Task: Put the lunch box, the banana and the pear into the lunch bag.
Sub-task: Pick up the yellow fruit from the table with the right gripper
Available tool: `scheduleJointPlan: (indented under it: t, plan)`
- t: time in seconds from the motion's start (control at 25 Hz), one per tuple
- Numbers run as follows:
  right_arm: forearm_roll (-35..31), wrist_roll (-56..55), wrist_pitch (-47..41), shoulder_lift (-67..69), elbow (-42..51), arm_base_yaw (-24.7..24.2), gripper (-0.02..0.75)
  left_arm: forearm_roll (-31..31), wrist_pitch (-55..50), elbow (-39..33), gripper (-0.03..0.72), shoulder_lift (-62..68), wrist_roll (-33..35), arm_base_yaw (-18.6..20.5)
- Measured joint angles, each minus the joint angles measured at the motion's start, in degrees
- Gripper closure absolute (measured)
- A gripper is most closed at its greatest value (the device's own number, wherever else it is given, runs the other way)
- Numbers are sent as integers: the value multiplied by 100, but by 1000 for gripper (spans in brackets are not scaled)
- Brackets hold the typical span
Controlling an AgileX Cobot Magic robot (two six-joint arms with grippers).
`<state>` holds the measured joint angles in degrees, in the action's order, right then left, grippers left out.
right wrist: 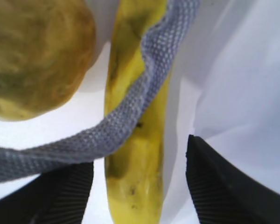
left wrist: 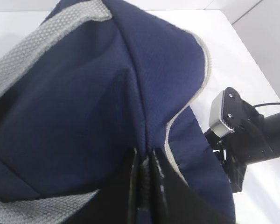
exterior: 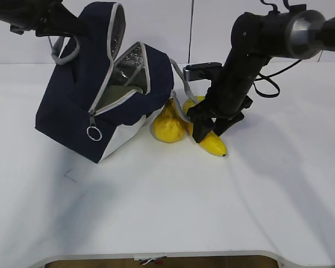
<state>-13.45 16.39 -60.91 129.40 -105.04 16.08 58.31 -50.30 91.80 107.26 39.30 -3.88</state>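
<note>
The navy lunch bag [exterior: 72,106] stands tilted on the table with its zipper open and its silver lining showing. A pale green surface [exterior: 121,89] shows inside the opening; it looks like the lunch box lid. My left gripper [exterior: 72,27] is shut on the bag's top fabric [left wrist: 107,93] and holds it up; its jaws pinch a fold in the left wrist view [left wrist: 144,163]. The pear [exterior: 167,125] lies against the bag's right side. The banana [exterior: 211,142] lies beside it. My right gripper [exterior: 207,129] is open, jaws on either side of the banana [right wrist: 135,177], not touching it.
A grey rope handle [right wrist: 130,112] of the bag lies across the banana between my right jaws, and it shows in the exterior view [exterior: 181,89]. The pear [right wrist: 37,56] sits just left of the banana. The white table [exterior: 167,206] ends at the front edge.
</note>
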Motion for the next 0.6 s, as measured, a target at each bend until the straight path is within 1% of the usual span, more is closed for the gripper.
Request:
scheduleJointPlan:
  t: [0.28,0.36,0.44,0.56,0.6]
  plan:
    - [-110,13,0,48,0,0,239,0,-35,0,676,0,0,0]
    - [-110,13,-34,48,0,0,253,0,-48,0,676,0,0,0]
    - [-110,13,-73,48,0,0,300,0,-48,0,676,0,0,0]
    - [-110,13,-184,48,0,0,407,0,-48,0,676,0,0,0]
    - [-110,13,-245,48,0,0,431,0,-48,0,676,0,0,0]
